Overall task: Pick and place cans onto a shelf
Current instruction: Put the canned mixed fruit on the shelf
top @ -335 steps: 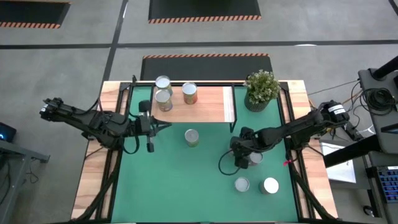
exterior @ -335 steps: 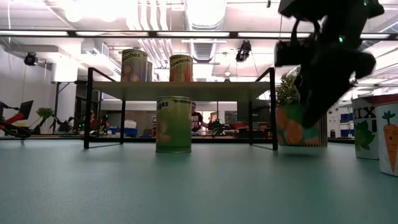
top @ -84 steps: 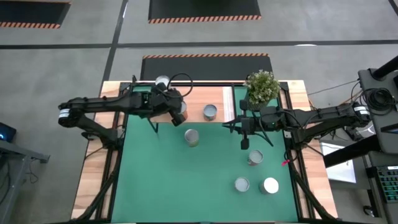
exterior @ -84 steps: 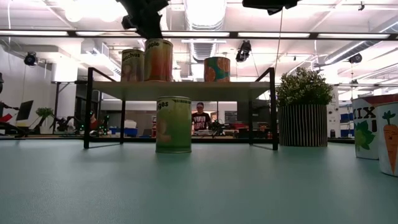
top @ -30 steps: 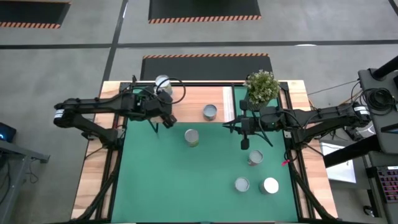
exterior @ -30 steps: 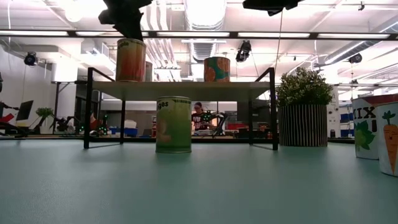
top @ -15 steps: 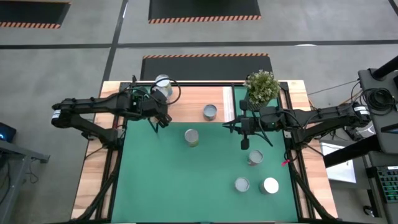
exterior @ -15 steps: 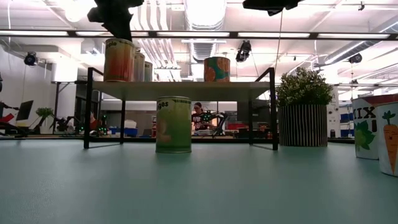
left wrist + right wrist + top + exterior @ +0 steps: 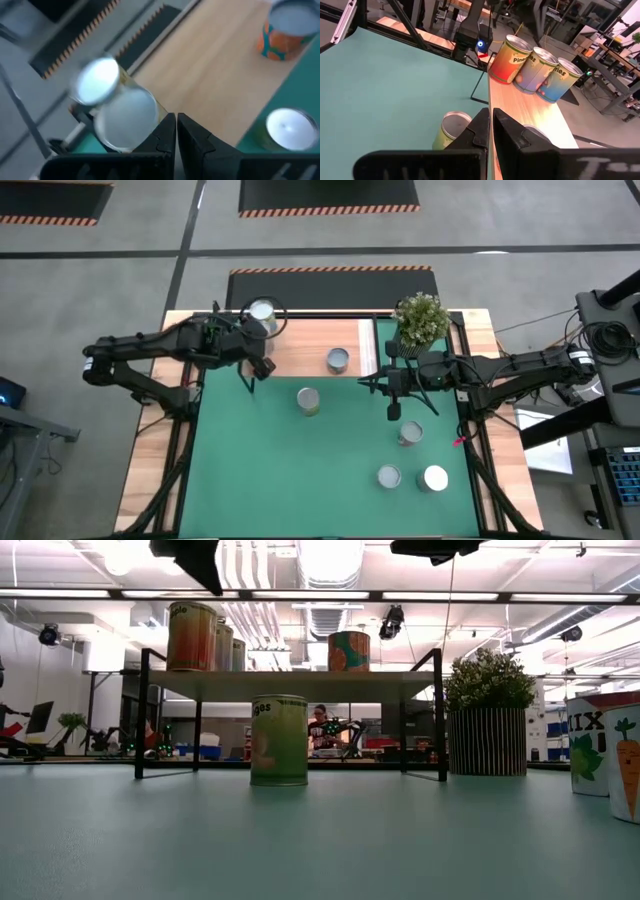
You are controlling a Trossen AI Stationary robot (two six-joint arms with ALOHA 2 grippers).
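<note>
Cans (image 9: 338, 360): four upright on shelf (image 9: 305, 365).
Left gripper (image 9: 254, 378): above shelf's left end, jaws clenched, empty.
Right gripper (image 9: 393, 411): beside shelf's right end, jaws clenched.

The left gripper (image 9: 176, 131), its two dark fingers pressed together, hangs over the light-wood shelf board (image 9: 215, 75). Just beyond it two silver-topped cans (image 9: 125, 120) stand touching. An orange-and-teal can (image 9: 287, 30) stands well apart on the board, and a green-sided can (image 9: 282, 131) stands on the green mat (image 9: 300, 85).
</note>
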